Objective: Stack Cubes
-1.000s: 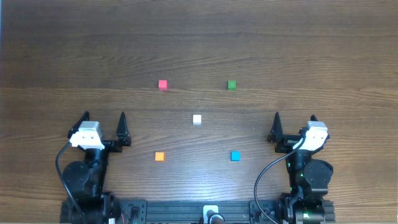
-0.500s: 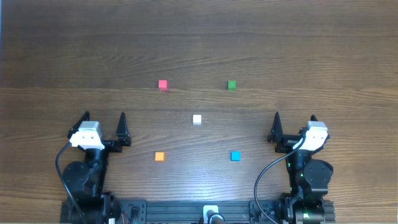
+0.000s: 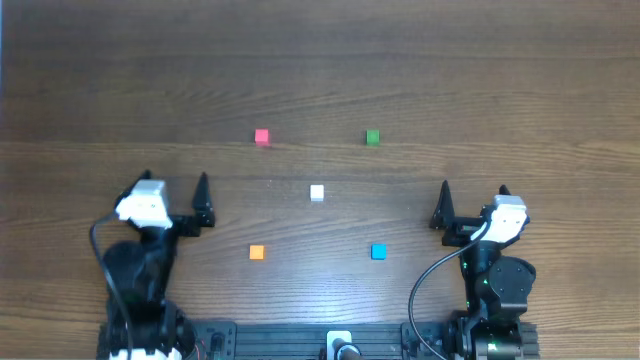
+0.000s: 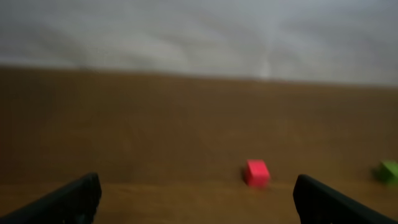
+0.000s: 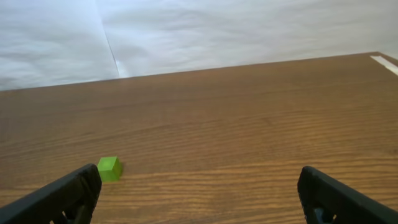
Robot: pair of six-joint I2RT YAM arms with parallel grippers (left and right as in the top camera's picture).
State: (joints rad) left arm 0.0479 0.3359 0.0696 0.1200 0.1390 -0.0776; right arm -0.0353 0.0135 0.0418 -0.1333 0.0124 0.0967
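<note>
Left claw (image 3: 175, 190) and right claw (image 3: 473, 198), both spread open and empty, hung well above the tabletop (image 3: 480, 70). Between them lay the white cube (image 3: 317, 192). The orange cube (image 3: 257, 252) and blue cube (image 3: 378, 251) sat inward of each claw, the pink cube (image 3: 262, 136) and green cube (image 3: 373, 137) farther ahead. Nothing was stacked; the wide jaws suited a first pick.

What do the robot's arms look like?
Both arms are black, each with a white box at the wrist and a looping black cable. The left gripper and right gripper each have two black, pointed fingers.
</note>
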